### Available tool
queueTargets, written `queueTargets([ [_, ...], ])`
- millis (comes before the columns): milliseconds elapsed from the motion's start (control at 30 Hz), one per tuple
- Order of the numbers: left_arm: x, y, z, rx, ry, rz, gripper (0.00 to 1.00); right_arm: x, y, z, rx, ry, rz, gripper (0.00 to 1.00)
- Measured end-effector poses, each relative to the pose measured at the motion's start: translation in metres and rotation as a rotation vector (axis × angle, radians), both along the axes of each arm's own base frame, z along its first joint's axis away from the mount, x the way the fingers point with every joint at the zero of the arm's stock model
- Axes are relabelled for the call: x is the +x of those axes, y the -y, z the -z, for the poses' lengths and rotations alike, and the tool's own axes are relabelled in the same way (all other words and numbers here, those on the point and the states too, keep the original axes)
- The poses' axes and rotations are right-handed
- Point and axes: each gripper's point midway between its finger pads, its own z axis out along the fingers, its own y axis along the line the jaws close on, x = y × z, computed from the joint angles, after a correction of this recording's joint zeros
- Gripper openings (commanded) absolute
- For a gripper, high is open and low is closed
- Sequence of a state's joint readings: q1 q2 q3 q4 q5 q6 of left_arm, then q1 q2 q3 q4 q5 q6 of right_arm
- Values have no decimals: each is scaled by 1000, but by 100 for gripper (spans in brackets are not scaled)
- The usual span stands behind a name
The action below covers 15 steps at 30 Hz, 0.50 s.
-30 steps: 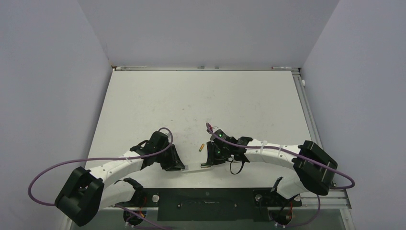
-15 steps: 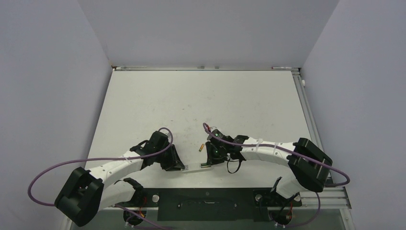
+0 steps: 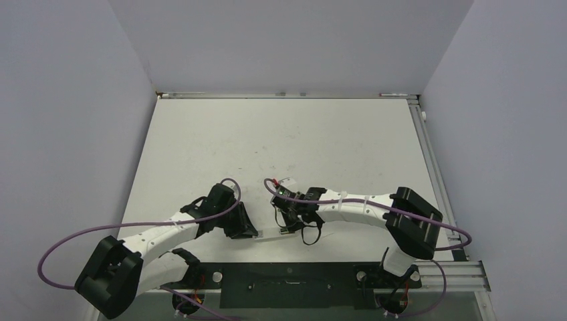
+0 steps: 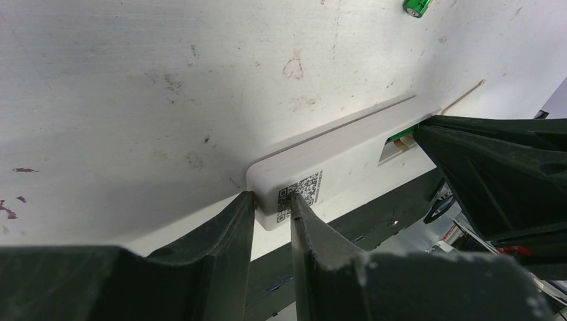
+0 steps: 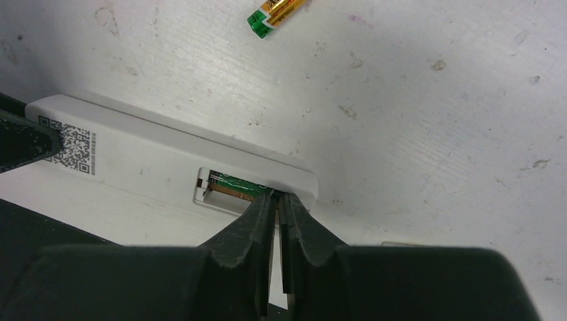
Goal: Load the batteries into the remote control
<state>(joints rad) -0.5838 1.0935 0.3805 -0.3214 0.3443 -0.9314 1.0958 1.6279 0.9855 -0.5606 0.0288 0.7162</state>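
The white remote control (image 5: 154, 160) lies near the table's front edge with its battery recess facing up; it also shows in the top view (image 3: 271, 234) and the left wrist view (image 4: 348, 157). One battery (image 5: 237, 187), showing green and gold-brown, lies in the recess. A gold-orange battery (image 5: 277, 12) with a green end lies loose on the table beyond the remote, and shows in the left wrist view (image 4: 416, 7). My left gripper (image 4: 271, 200) is shut on the remote's end with the QR code. My right gripper (image 5: 277, 197) is shut, its tips touching the recess's right end at the battery.
The black base rail (image 3: 287, 284) runs just in front of the remote. The white table (image 3: 287, 140) stretches back to grey walls. The right arm's purple cable (image 3: 271, 187) loops above the remote.
The right arm has swung left, its wrist now over the spot where the loose battery showed in the top view. Its gripper stays at the remote's right end. The left arm has not moved.
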Motion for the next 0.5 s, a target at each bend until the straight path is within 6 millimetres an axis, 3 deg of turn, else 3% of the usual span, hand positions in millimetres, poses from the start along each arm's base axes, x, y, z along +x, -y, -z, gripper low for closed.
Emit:
queueTargets([
  [500, -2, 0, -1, -14, 18, 6, 26, -1, -7, -2, -159, 93, -42, 9],
])
